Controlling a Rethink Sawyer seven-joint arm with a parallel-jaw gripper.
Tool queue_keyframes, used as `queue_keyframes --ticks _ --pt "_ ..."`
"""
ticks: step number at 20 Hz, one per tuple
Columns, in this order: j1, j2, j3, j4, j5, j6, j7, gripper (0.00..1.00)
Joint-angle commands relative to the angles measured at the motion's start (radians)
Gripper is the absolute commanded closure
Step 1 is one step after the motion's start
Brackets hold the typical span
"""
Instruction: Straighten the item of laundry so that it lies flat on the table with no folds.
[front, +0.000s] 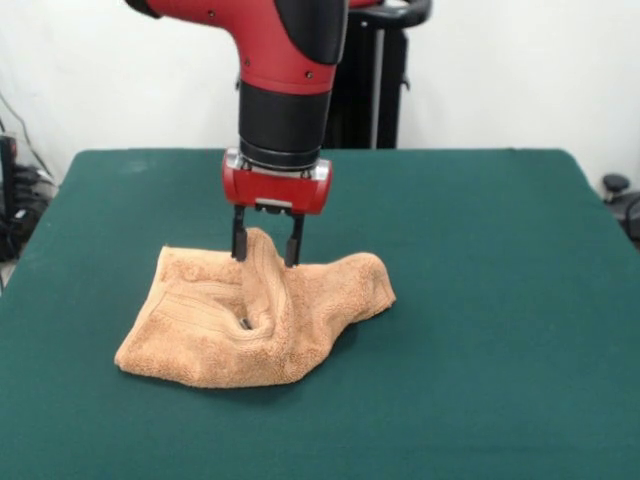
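Note:
The tan terry-cloth towel (255, 320) lies crumpled on the dark green table (480, 300), left of centre, with folds and a band stripe showing on its left part. My gripper (266, 248) comes straight down from the red and black arm and stands at the towel's top middle. Its two black fingers (239, 238) straddle a raised ridge of cloth without pinching it, and the towel rises into a peak there. The rest of the towel rests on the table.
The robot's black pedestal (375, 80) stands behind the table's far edge. Cables and dark gear (20, 200) sit off the table at the left, and a black object (620, 195) at the right edge.

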Motion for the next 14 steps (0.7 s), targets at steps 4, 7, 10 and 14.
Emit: queue_keyframes --ticks 4,7,10,14 --pt "0.007 0.097 0.079 0.020 -0.029 -0.064 0.129 0.00" --pt "0.004 0.094 0.078 0.025 -0.030 -0.064 0.126 0.00" --pt "-0.004 0.098 0.081 0.025 -0.033 -0.070 0.121 0.00" --pt "-0.017 0.100 0.086 0.023 -0.038 -0.069 0.109 0.00"
